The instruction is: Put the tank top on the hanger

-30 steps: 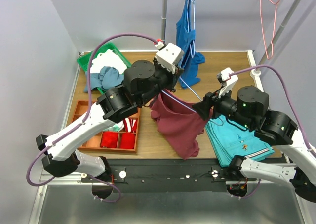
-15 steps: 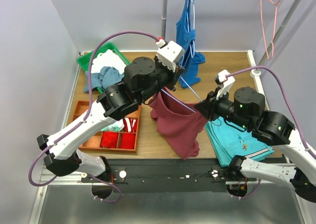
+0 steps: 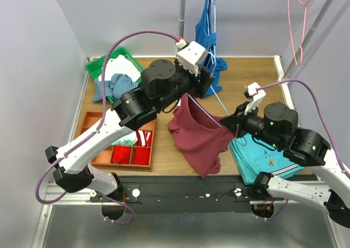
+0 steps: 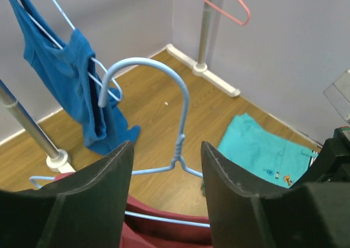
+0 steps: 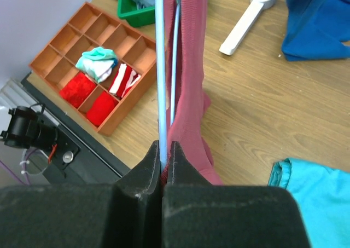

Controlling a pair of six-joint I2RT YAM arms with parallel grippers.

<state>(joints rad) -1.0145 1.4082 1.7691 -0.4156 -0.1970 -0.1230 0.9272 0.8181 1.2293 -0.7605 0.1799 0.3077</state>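
The maroon tank top hangs draped over the pale blue wire hanger above the table's middle. My right gripper is shut on the hanger's wire at its right end. In the right wrist view the wire runs straight out from between the shut jaws, with the tank top beside it. My left gripper is open in front of the hanger's neck. In the left wrist view the hanger's twisted neck and hook lie beyond the spread fingers, untouched, and the tank top shows below.
A royal-blue top hangs on a rack post at the back. A salmon-pink hanger hangs at the back right. Turquoise trousers lie folded at the right. An orange divided tray and a green bin stand at the left.
My left gripper has opened, let go of the hanger and shifted right toward the back. My right gripper has shut on the hanger's wire.
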